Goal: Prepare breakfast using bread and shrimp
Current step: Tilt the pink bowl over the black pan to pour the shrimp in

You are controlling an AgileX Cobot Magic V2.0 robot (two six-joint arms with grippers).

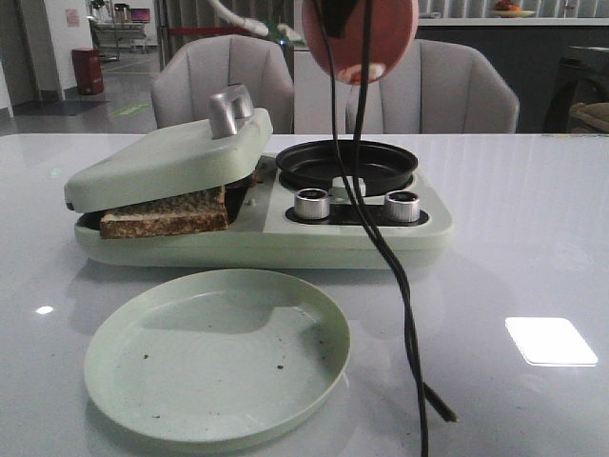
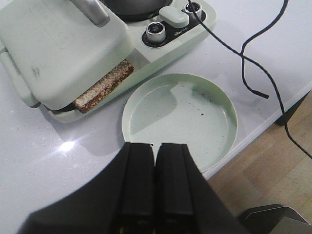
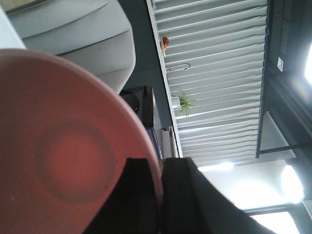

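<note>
While lid (image 1: 171,152) rests tilted on bread (image 1: 166,215), slices sit clamped in press, crust edge showing, well ahead of left fingers (image 2: 155,168). Bread: light, soft, crumbly; judge take by crust edge once lid lifted. Left fingers closed, empty, over green plate (image 2: 222,105) rim. Right fingers (image 3: 158,187) pinch rim of pink plate (image 3: 63,161), held high, tilted over pan (image 1: 345,164). Shrimp (image 1: 366,71): tiny, slippery; pink-white morsel at plate's lower edge.

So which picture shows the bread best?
The front view: the bread faces the camera, its speckled side showing under the green lid. The left wrist view shows only a narrow brown edge peeking out from the lid. The right wrist view shows no bread, only a pink plate.
</note>
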